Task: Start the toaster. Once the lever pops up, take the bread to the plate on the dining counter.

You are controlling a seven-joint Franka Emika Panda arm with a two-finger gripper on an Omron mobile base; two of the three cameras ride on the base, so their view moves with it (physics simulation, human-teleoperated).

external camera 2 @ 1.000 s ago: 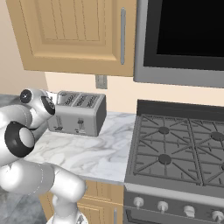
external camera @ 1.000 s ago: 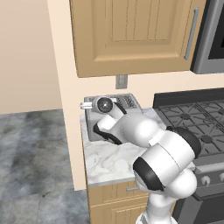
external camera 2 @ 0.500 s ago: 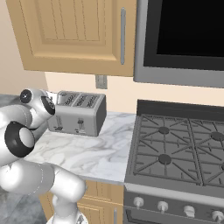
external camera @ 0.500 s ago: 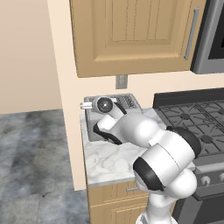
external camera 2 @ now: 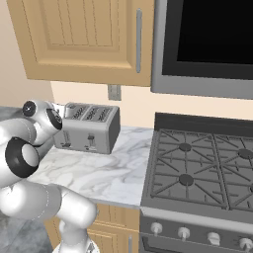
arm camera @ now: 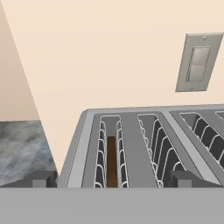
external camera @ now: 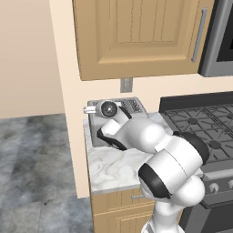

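We hover our two-finger gripper [arm camera: 112,178] wide open, holding nothing, above the boxy grey metal toaster [external camera 2: 88,127] | thin dark brown bread slice [arm camera: 111,161] sits deep in far-left slot | waiting over the slots with the left lever already down

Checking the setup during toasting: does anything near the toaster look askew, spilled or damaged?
Nothing stands out. The toaster sits upright on the marble counter, the bread stands low in one slot, and the open gripper hangs above.

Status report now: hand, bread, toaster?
Hand open, empty, above toaster. Bread low in end slot. Nothing in the way.
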